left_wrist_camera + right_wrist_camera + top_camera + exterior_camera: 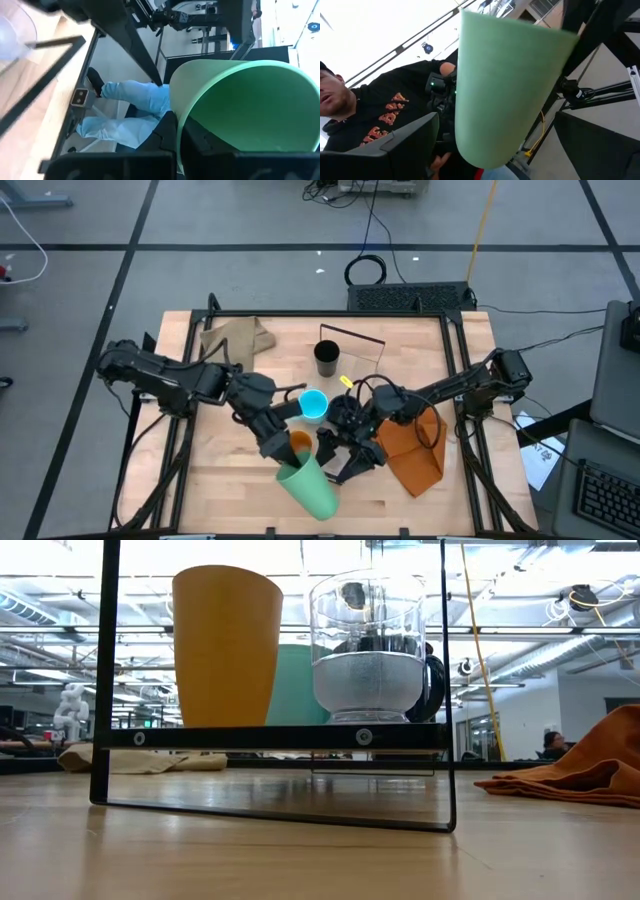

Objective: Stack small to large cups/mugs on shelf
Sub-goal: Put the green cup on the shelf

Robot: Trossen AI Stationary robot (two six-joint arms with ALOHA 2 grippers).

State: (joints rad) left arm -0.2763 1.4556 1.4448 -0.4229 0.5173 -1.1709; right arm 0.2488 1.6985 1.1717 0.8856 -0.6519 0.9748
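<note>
My left gripper is shut on a green cup, which lies tilted over the table's near middle. My right gripper is open just right of it. In the right wrist view the green cup shows between its spread fingers with a gap on each side. An orange cup stands beside my left gripper. A light-blue mug and a black cup stand farther back. In the low view the orange cup and a clear cup show above the shelf's dark bar, with a dark mug behind. My left gripper holds the green cup by its wall at the rim, one finger inside the cup and one outside. The fingers come slanting from the table's far left. The cup is tilted, its length running on toward the near edge.
A tan cloth lies at the far left and an orange cloth right of my right gripper. A person stands just beyond the table's near edge.
</note>
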